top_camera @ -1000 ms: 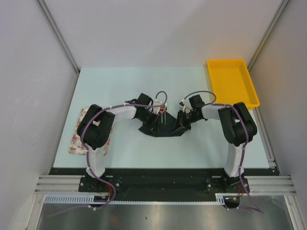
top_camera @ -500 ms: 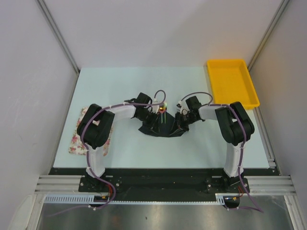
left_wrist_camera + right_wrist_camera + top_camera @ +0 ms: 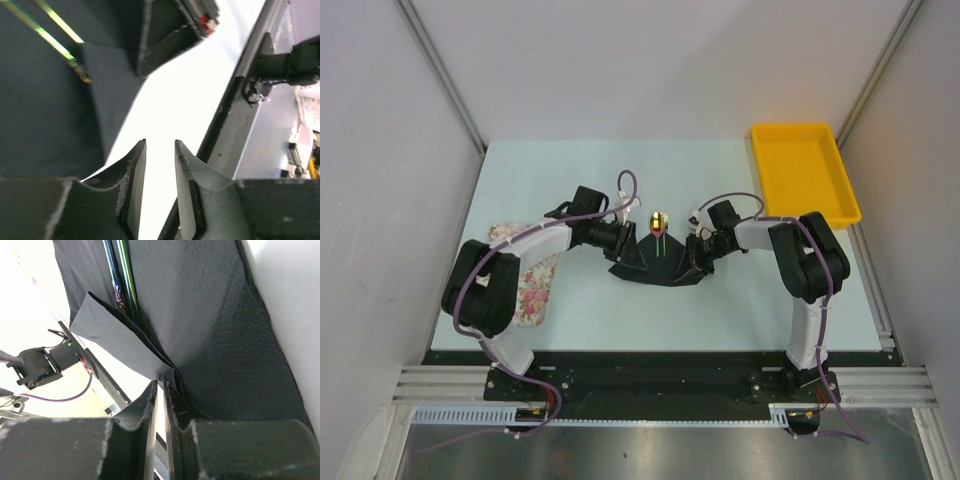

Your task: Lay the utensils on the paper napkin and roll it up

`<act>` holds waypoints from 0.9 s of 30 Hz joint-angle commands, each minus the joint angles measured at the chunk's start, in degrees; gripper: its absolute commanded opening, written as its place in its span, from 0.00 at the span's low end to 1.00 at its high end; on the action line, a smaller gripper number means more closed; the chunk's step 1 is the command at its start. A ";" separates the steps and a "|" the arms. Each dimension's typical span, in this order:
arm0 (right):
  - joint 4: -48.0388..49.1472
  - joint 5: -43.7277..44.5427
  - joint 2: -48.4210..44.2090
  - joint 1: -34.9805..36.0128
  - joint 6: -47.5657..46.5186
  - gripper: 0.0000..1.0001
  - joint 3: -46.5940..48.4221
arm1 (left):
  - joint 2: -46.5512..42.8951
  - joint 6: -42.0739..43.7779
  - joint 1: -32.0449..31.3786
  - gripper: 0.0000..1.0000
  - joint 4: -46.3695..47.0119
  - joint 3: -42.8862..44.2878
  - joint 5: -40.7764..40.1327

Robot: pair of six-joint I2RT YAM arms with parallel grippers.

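The black paper napkin [image 3: 665, 265] lies partly folded at the table's middle. The utensils [image 3: 660, 236] lie on it, greenish handles down the fold and a gold end [image 3: 659, 218] sticking out at the far side. My left gripper [image 3: 631, 251] is open and empty at the napkin's left edge; its wrist view shows the bare jaws [image 3: 160, 143], the napkin [image 3: 45, 100] and the utensils [image 3: 56, 31]. My right gripper [image 3: 695, 261] is shut on the napkin's right flap; its wrist view [image 3: 161, 383] shows the folded napkin edge [image 3: 125, 347] pinched between the pads beside the utensils [image 3: 125, 280].
A pink-and-white floral mat [image 3: 527, 288] lies at the left, partly under my left arm. A yellow tray [image 3: 805, 175] stands at the back right. The table's near edge with its black rail runs behind the arm bases.
My left arm has swung out to the left and its gripper has drawn back to the napkin's left edge, uncovering the gold utensil end. The right gripper has stayed on the napkin.
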 commanded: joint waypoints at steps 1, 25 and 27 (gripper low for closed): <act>-0.62 3.63 1.58 -0.23 -0.34 0.15 0.82 | 1.52 -3.90 -2.83 0.33 3.02 -0.68 5.28; -0.63 4.25 2.46 -1.10 -0.87 0.15 0.47 | 17.09 -11.20 0.06 0.23 4.08 0.38 2.64; -0.71 4.42 2.28 -1.10 -0.78 0.15 0.38 | 17.27 -11.46 0.94 0.23 4.43 -0.41 2.73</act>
